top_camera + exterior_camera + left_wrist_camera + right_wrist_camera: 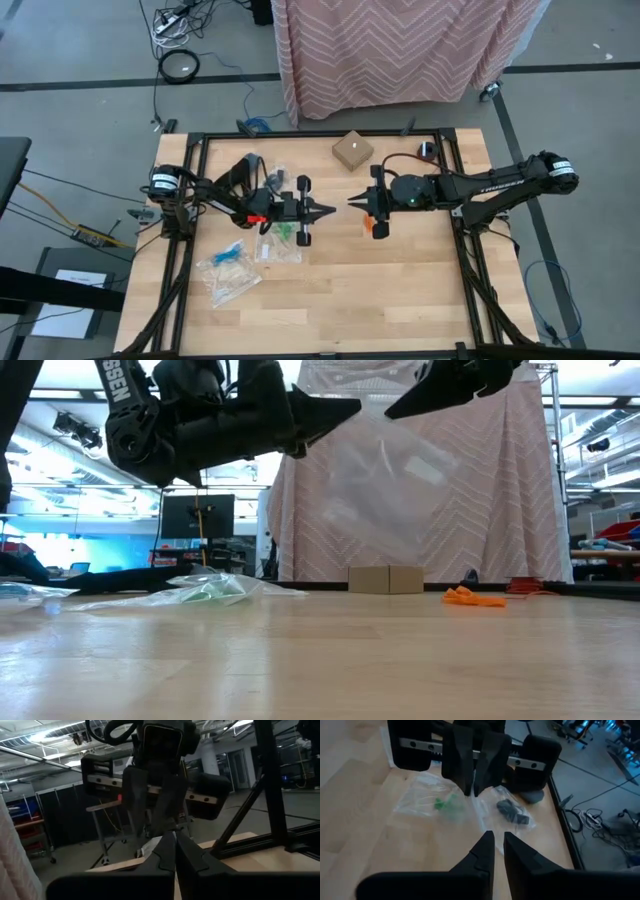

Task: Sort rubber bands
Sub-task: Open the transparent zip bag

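So, setup: we've got both arms raised over the middle of the table [400,290], tips facing each other.
Left gripper [328,211]: fingers pressed together; it seems to pinch one edge of a clear bag [385,475] that hangs in the air, though we can't quite confirm the contact.
Right gripper [353,200]: fingers close to each other with a thin slit between them, tips at the bag's other side; we can't tell if it actually grips.
Rubber bands, orange [472,597]: a low floppy heap lying flat on the table under the right arm, long axis running side to side in the low view.
Rubber bands, green [446,803]: bunched inside a zip bag under the left arm, no clear direction.
Rubber bands, black [512,812]: clumped in a neighbouring bag.
Surface: light wood table in a black frame, with a small cardboard box [352,151] toward the far edge.
Room: grey floor, a pink zigzag-patterned cloth [400,45] behind the table, cables on the floor.
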